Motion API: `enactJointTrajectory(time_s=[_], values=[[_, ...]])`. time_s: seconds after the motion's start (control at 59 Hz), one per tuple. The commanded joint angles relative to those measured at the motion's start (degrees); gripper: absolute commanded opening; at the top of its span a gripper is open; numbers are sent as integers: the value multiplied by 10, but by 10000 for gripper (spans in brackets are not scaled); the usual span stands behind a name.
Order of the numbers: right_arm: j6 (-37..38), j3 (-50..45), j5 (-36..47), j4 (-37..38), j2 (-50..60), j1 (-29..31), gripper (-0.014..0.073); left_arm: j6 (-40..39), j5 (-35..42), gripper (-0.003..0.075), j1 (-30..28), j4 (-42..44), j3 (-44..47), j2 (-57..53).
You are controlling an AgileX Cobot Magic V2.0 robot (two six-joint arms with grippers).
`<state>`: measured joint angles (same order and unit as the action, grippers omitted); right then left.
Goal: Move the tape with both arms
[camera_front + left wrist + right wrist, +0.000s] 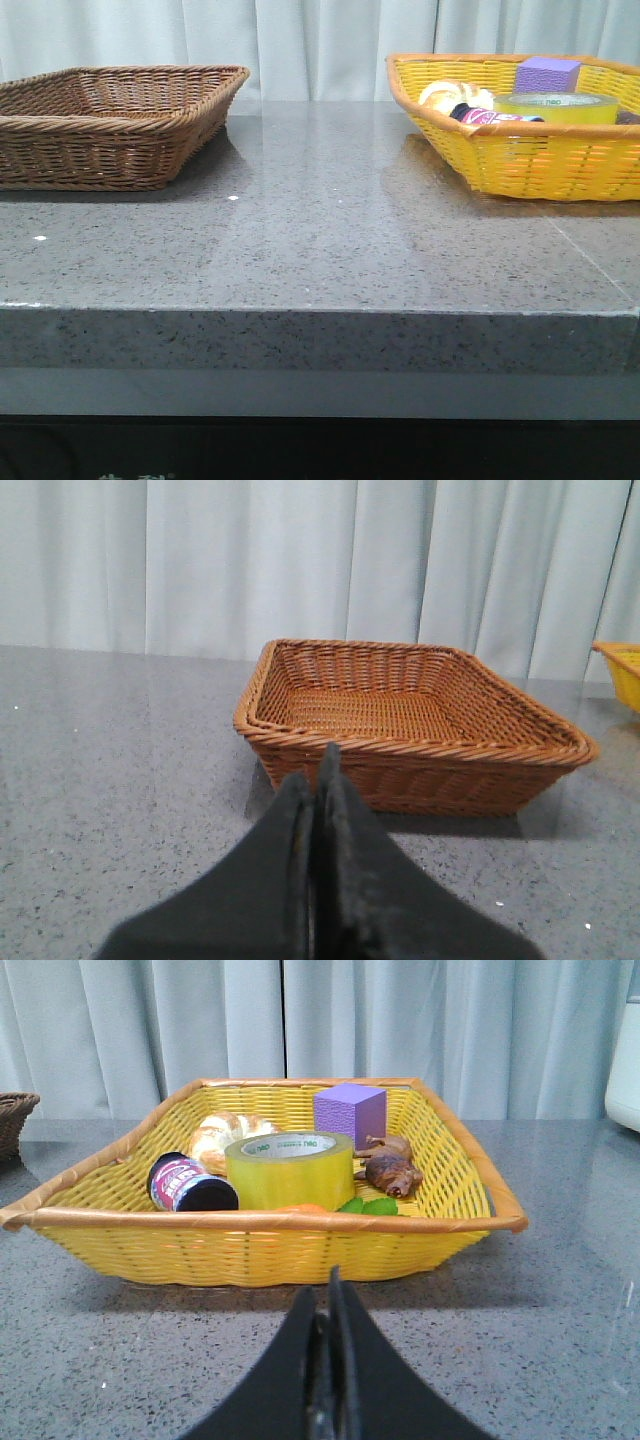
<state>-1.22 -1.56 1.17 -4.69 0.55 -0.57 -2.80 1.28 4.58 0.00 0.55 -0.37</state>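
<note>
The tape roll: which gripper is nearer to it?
Right. The right gripper faces the yellow basket holding the tape; the left gripper faces the brown basket instead.

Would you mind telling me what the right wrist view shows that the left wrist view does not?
Only the right wrist view shows the tape, purple cube, croissant and the right gripper with jaws shut. Only the left wrist view shows the brown basket's bare interior and the left gripper, also shut. Both share the yellow basket, grey table and curtain.
</note>
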Motion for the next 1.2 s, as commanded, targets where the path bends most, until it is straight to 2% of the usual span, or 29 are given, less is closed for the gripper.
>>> enactJointTrajectory(time_s=[0.0,0.153,0.458,0.848,0.984,1.187], values=[[-1,15,60,8,16,-1,-69,-4,69,-20,-1,-5,21,-10],[-1,36,43,1,15,-1,-69,-4,36,-20,-1,-5,-18,-8],[-1,189,-71,23,-4,-1,-69,-4,-162,-20,-1,-19,-222,4],[-1,426,-252,40,-169,-1,-69,-4,-303,-20,-1,-51,-443,168],[-1,478,-309,40,-229,-1,-69,-4,-342,-20,-1,-52,-479,231],[-1,477,-313,40,-296,-1,-69,-4,-342,-20,-1,-54,-480,300]])
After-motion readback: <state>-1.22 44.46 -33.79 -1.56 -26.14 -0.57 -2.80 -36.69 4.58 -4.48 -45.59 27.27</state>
